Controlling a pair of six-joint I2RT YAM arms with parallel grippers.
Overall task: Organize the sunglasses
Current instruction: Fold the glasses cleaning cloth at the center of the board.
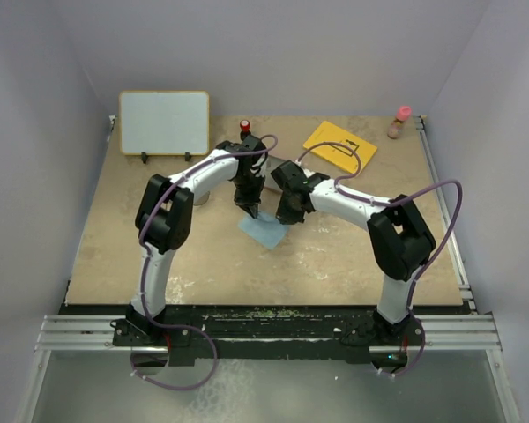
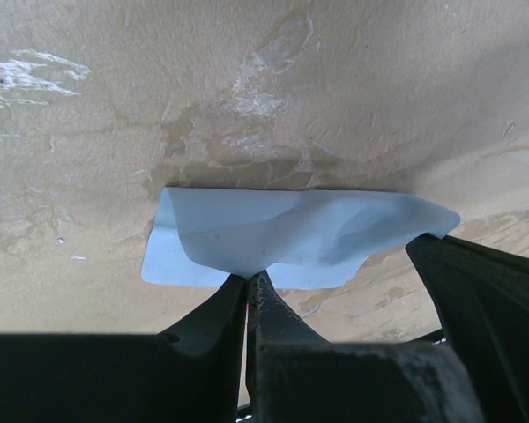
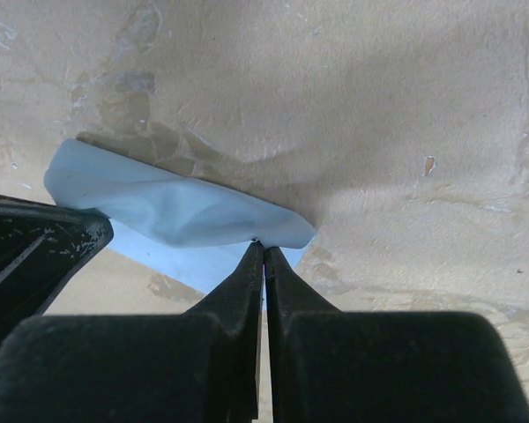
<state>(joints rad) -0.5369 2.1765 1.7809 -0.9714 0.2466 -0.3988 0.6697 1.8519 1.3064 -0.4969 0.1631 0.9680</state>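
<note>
Fingers (image 2: 207,319) on both arms pressed nearly together. Left gripper (image 2: 249,278) pinches the far edge of a light blue cloth (image 2: 291,233); right gripper (image 3: 263,245) pinches another edge. Cloth bunches between them over the tan table (image 1: 353,256). Farther back: whiteboard (image 1: 164,122), yellow folder (image 1: 339,145). Sunglasses' position cannot be told.

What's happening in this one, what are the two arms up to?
Both arms reach to the middle of the table, and both are on a light blue cloth. The left end effector and the right end effector are each shut on an edge of it. The pinched part bulges up over the part lying flat. The sunglasses show in none of the views.
</note>
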